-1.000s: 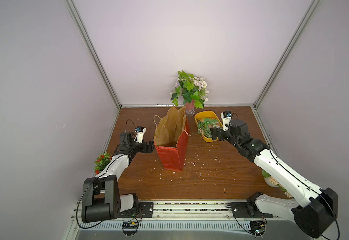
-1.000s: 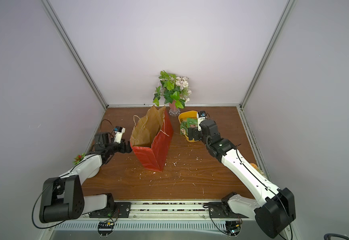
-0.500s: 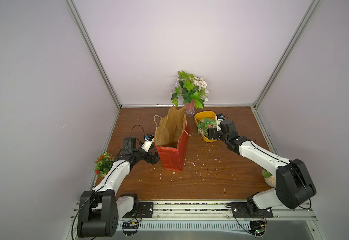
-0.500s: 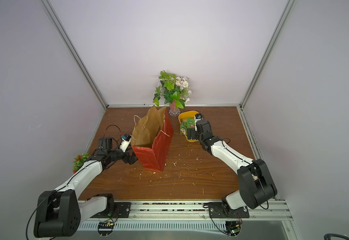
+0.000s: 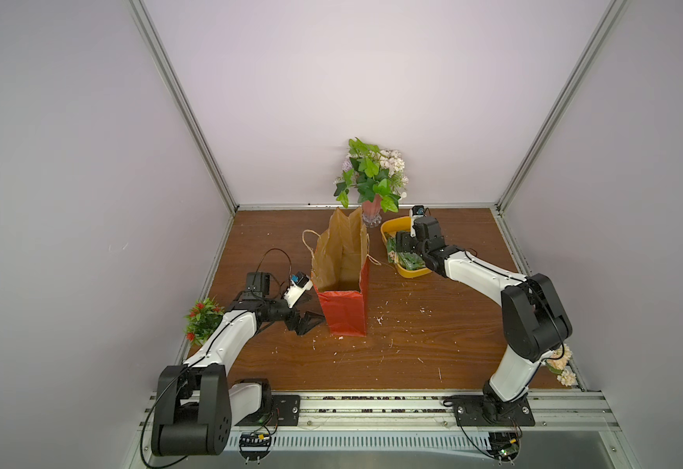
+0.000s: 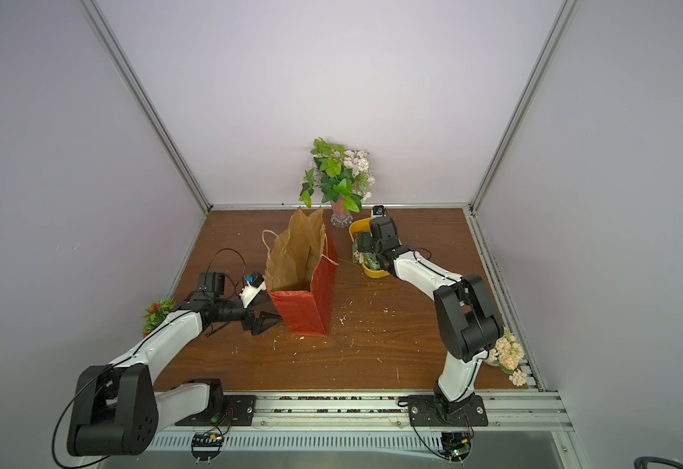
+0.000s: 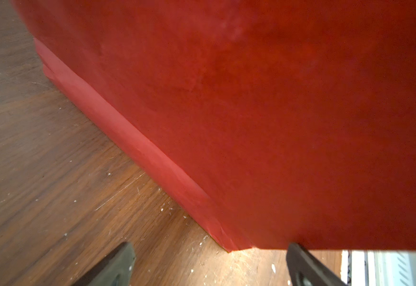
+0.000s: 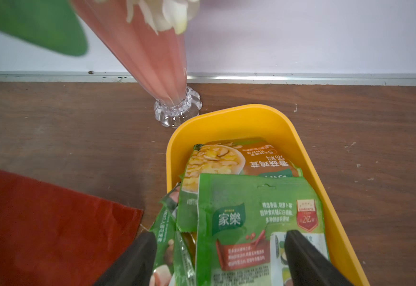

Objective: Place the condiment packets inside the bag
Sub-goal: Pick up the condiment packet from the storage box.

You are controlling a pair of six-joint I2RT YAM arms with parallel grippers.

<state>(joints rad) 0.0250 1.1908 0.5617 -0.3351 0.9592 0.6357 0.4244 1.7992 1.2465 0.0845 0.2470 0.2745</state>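
Left fingers (image 5: 309, 321) are spread wide and hold nothing. They sit low over the counter (image 5: 412, 349), just beside the near bottom corner of the bag (image 5: 343, 312). In the left wrist view one finger sits right at the red wall; can't tell if it touches. Bag stands upright mid-counter, mouth open, brown kraft inside.

Right fingers (image 5: 403, 247) are still above the yellow tub (image 5: 390, 225), apart, coming down toward the condiment packets (image 8: 251, 218). Nothing looks clamped. The top packet lies flat below the fingers, green with a red label. A packet with a soup picture lies under it toward the tub's far end, and a couple stand on edge below one finger.

Tub is just beside the bag, with the pink vase (image 8: 152, 62) near its far end.
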